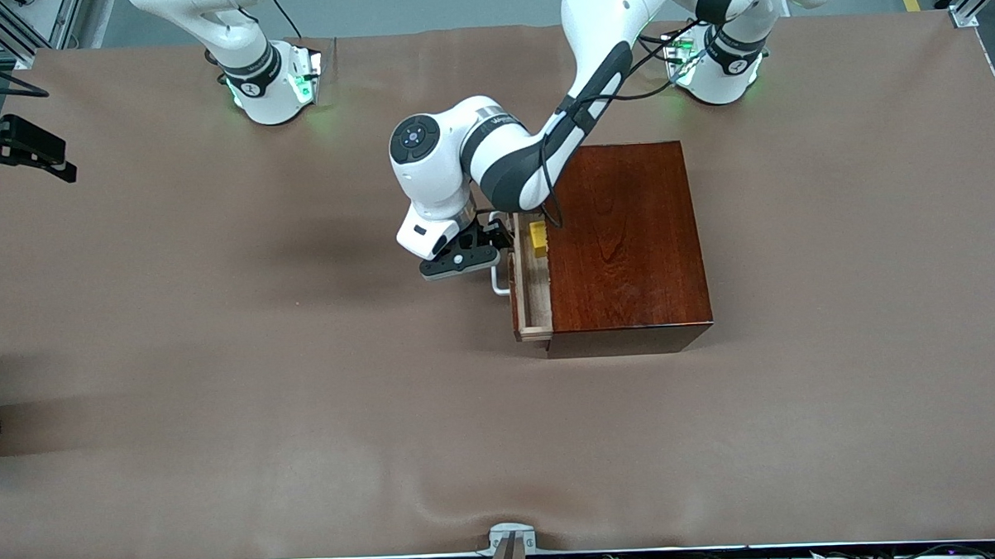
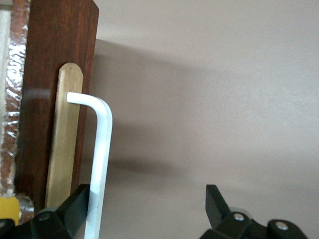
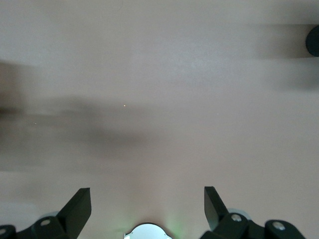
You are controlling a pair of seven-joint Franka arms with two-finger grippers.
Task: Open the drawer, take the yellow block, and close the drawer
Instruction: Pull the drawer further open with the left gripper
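The drawer (image 1: pixel 533 280) is seen pulled partly out of the dark wooden box (image 1: pixel 629 242), and the yellow block (image 1: pixel 537 237) is seen lying inside it, toward the end farther from the front camera. The left gripper (image 1: pixel 478 249) is held at the white handle (image 2: pixel 98 164), its jaws spread wide with the bar just inside one finger and nothing clamped. The block lies just past the handle from the jaws, so the left arm is judged much the nearer. The right gripper (image 3: pixel 147 204) waits over bare desk (image 1: pixel 219 364), jaws fully apart and empty.
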